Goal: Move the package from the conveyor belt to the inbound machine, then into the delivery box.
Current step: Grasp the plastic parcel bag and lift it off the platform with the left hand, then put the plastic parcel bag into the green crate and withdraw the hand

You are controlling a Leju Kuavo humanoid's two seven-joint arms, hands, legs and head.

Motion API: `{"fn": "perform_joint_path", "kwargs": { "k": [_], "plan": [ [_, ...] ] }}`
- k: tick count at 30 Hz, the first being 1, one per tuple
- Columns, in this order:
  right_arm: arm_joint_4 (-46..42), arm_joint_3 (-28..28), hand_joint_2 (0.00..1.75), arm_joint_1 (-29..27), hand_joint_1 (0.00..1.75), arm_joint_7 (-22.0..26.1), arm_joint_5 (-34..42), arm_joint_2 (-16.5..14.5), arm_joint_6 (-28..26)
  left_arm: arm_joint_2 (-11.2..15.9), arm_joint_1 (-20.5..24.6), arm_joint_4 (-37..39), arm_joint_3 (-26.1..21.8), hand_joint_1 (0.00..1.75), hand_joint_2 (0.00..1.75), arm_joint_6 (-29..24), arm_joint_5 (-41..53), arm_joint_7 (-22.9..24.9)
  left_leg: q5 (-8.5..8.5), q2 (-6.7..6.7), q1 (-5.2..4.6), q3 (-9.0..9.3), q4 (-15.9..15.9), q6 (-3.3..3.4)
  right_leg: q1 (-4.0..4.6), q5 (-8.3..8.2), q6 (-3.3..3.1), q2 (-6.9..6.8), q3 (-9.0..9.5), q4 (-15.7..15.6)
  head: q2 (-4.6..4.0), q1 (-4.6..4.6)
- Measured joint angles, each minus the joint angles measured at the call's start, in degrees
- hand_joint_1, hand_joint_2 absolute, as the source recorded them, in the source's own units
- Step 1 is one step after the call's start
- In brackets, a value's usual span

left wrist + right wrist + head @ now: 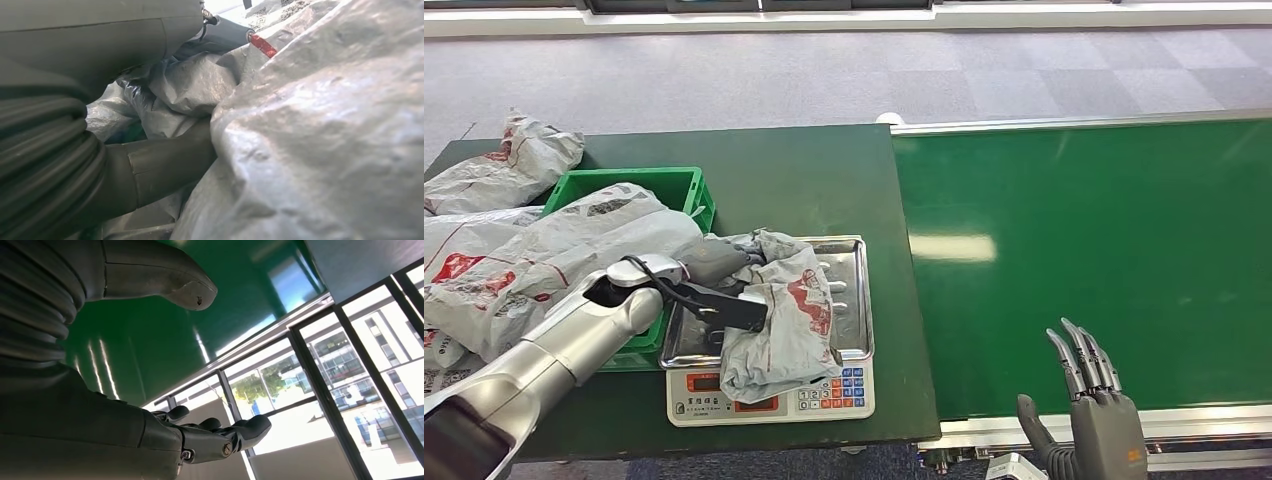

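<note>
A crumpled grey package [786, 322] with red print lies across the steel tray [851, 262] of the weighing scale [769, 396], its lower end hanging over the keypad. My left hand [711, 283] reaches in from the left and grips the package's left side. In the left wrist view the thumb [165, 165] is tucked under a fold of the package [325, 140]. My right hand [1089, 410] is open, fingers spread and upright, at the near edge of the green conveyor belt [1104, 250]. In the right wrist view its fingers [235, 432] hold nothing.
A green crate [639, 186] stands left of the scale on the dark green table [814, 180], heaped with several more grey packages [554, 255]. Another package [509, 165] lies at the table's far left. The belt's metal rail [1204, 420] runs along its near edge.
</note>
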State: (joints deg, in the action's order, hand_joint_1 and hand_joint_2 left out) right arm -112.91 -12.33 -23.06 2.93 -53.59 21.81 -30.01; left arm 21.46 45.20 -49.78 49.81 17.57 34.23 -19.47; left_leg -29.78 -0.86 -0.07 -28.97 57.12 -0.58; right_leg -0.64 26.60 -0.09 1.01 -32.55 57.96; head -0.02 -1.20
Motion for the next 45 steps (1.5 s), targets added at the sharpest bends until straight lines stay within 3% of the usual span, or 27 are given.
{"fn": "perform_joint_path", "kwargs": {
  "k": [14,23,26,31,37,45],
  "plan": [
    [0.0,0.0,1.75,0.0,0.0,0.1,-0.6,0.0,-0.7,0.2,0.0,-1.4,-0.1,1.75,1.75,-2.2,-2.7,0.7,0.03,0.0,0.0,0.18,0.0,-0.03,0.01,-0.02,0.0,0.0,-0.13,0.0,0.0,0.0],
    [-1.0,-0.1,1.75,-0.7,0.0,-1.2,-2.7,-0.3,-0.7,-1.1,2.6,-3.6,-0.6,1.75,1.75,-2.1,-3.7,2.2,0.11,-0.01,-0.01,0.14,0.1,-0.05,0.0,-0.1,0.0,-0.02,-0.37,0.0,0.0,0.0],
    [-1.4,-0.1,1.75,-1.1,0.0,-1.6,-3.2,-0.4,-0.6,-1.5,4.2,-4.7,-0.6,1.75,1.75,-3.9,-0.7,3.6,0.11,0.0,-0.01,0.07,0.1,-0.05,0.0,-0.1,0.0,0.0,-0.45,0.0,0.0,0.01],
    [-2.1,-0.1,1.75,-1.8,0.0,-1.8,-4.2,-1.0,-0.3,-1.1,7.7,-12.0,-1.5,1.75,1.75,-15.7,16.2,10.9,0.14,-0.03,0.01,-0.17,0.1,-0.02,0.01,-0.12,0.01,-0.04,-0.62,0.0,0.0,0.0],
    [-2.0,-0.2,1.75,-0.7,0.0,-0.9,-4.7,-3.0,0.3,0.1,10.9,-22.4,-7.3,1.75,1.75,-14.3,19.9,13.5,0.13,0.0,0.01,-0.23,0.1,-0.02,0.0,-0.12,0.01,0.01,-0.71,0.0,0.0,0.01],
    [-1.5,-0.2,1.75,0.3,0.0,0.1,-4.7,-4.4,1.0,1.4,10.4,-27.4,-11.5,1.75,1.75,-14.7,20.3,13.6,0.14,-0.04,0.01,-0.28,0.1,-0.02,0.0,-0.12,0.01,0.0,-0.72,0.0,0.0,0.0]
  ]
}}
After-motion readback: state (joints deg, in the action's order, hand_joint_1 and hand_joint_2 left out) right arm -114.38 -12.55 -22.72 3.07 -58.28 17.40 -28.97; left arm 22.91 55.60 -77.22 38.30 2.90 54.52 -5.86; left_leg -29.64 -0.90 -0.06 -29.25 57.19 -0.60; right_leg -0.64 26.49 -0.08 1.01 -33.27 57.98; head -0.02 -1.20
